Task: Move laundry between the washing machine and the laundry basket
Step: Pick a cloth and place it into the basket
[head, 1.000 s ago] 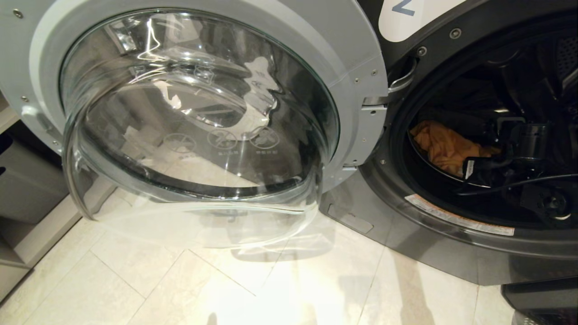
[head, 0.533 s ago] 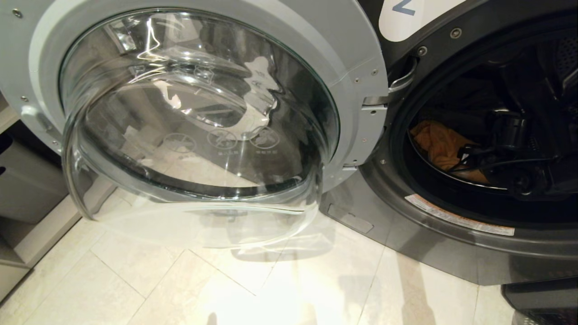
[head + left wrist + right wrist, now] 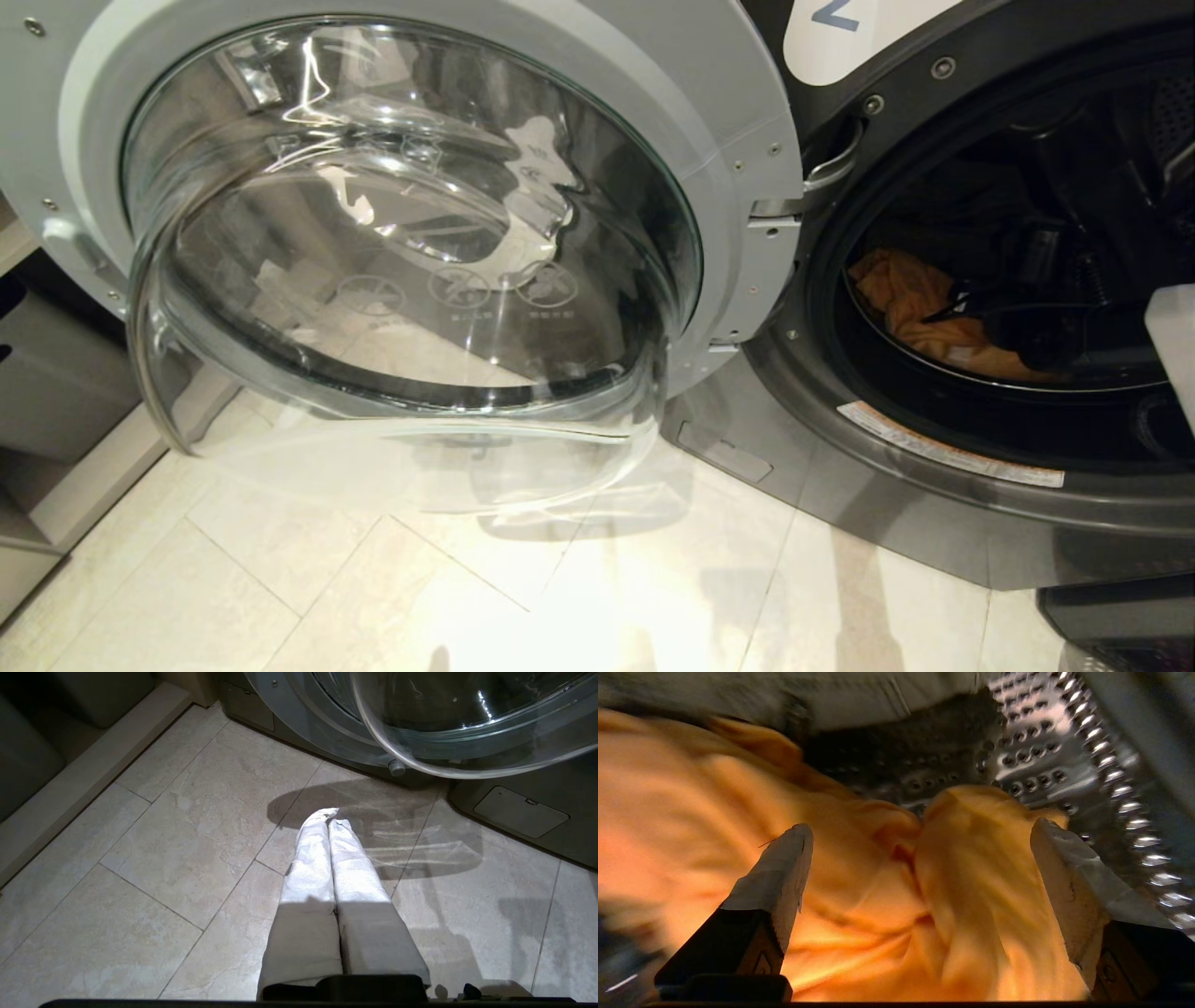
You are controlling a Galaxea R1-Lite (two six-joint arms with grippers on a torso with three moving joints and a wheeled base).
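My right claw point(image 3: 920, 844) is inside the dark grey front-loading washing machine point(image 3: 934, 485) drum, jaws spread wide, holding nothing — crumpled orange cloth point(image 3: 878, 896) lies directly ahead between them. Left claw point(image 3: 329, 826) closed, empty, over floor.

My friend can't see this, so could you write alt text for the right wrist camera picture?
The right gripper, jaws spread wide, hangs just above a crumpled orange cloth inside the washing machine, whose perforated steel drum shows behind the fabric. Nothing is gripped.

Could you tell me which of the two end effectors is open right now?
The right end effector, fingers spread over the orange cloth in the washing machine; the left end effector is shut.
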